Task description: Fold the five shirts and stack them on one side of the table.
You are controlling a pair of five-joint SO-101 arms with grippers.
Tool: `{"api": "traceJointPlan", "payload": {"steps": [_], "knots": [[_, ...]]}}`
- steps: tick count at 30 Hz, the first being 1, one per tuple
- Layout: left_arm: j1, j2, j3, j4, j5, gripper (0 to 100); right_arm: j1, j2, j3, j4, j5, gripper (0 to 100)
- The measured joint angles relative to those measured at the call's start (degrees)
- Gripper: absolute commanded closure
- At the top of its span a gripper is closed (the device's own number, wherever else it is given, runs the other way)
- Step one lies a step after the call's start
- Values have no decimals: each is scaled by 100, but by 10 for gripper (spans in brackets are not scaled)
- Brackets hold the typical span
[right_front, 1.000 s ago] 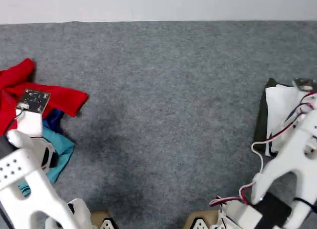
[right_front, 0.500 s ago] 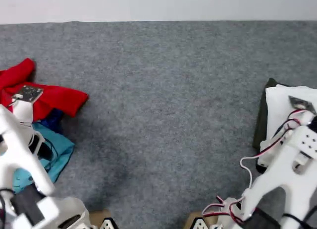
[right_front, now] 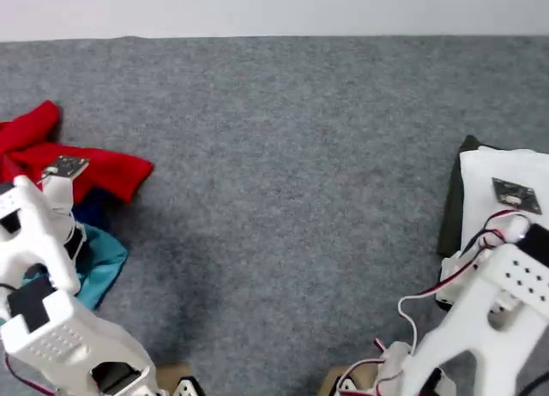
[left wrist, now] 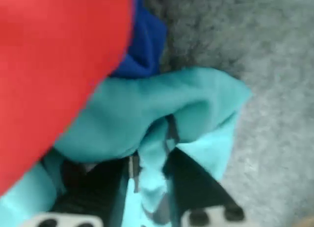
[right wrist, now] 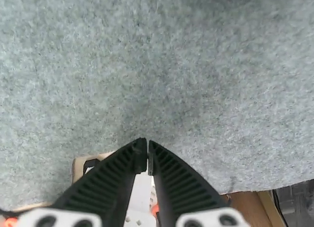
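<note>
**Fig.** Two-arm rig as I see it from my high camera, near edge to far.

**(a)** Nearest me is the R gripper [right wrist: 147, 149]. Its black ribbed jaws are pressed together w/ tips touching and nothing btwn them. It hangs over bare grey felt [right wrist: 122, 65], just inside the table's front edge, where a strip of wooden table edge [right wrist: 245, 200] shows. The R arm [right_front: 502, 293] rises at the lower right of the high view.

**(b)** L gripper [left wrist: 151, 160]: jaws narrow, clamped on a bunched fold of the teal shirt [left wrist: 171, 106]. The L arm [right_front: 39, 259] stands over that shirt at the table's left side.

**(c)** The teal shirt lies crumpled near the left edge, partly under the L arm.

**(d)** Just beyond it, and touching it, is the blue shirt [right_front: 93, 206]. Most of it is covered by the red shirt [right_front: 103, 166], which lies crumpled on top and runs off toward the left edge.

**(e)** Opp. side, at the right edge: the white shirt [right_front: 493, 169] is folded flat on the dark green shirt [right_front: 452, 209]. Only a strip of the green one shows, along the stack's inner side. This stack sits well apart from the left pile, w/ bare felt btwn the two.

**(f)** Farthest back, a white wall [right_front: 274, 10] runs behind the table's far edge.
</note>
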Motion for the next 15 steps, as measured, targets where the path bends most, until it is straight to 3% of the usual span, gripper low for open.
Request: {"api": "traceJointPlan", "payload": {"steps": [5,9,15], "knots": [[369,-756,-457,985,475,996,0,-193,0,0,0,989],[879,-2040,-862,1626,1380,996,0,-316,0,0,132,989],[2101,-4141,-1002,1767,2743,995,0,-571,26,0,571,989]]}}
